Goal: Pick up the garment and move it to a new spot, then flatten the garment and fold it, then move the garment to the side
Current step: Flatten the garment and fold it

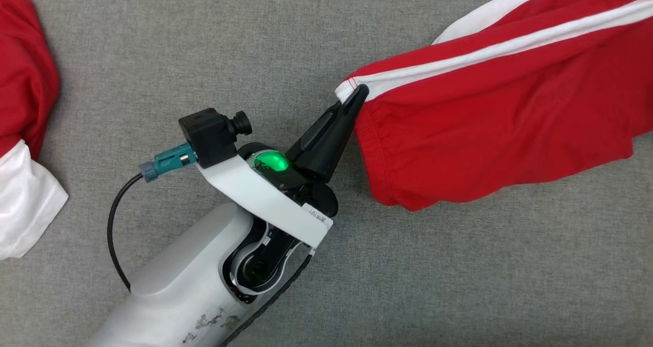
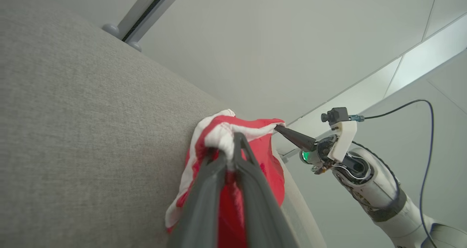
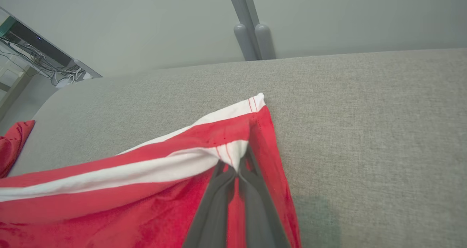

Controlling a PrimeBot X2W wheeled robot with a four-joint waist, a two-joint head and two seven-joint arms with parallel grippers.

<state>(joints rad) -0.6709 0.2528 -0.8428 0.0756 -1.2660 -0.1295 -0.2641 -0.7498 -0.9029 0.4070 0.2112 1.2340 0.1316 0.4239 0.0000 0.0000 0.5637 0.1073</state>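
Note:
The garment point(image 1: 490, 122) is red with white stripes and lies on a grey fabric surface point(image 1: 408, 286), running off the head view's upper right. My left gripper point(image 1: 357, 93) is shut on its white-striped hem corner, fingers pointing up and right. The right wrist view shows my right gripper point(image 3: 237, 167) pinching the hem while the garment point(image 3: 146, 175) stretches away to the left. In the left wrist view my left gripper point(image 2: 228, 146) is shut on a bunched red and white fold of the garment point(image 2: 262, 149). The right gripper point(image 2: 279, 127) holds the far corner just beyond it.
Another red and white cloth point(image 1: 20, 132) lies at the left edge of the head view. A red scrap point(image 3: 14, 142) shows at the left of the right wrist view. Grey posts point(image 3: 251, 33) and a pale wall stand behind the surface, with cables point(image 3: 43, 65) at far left.

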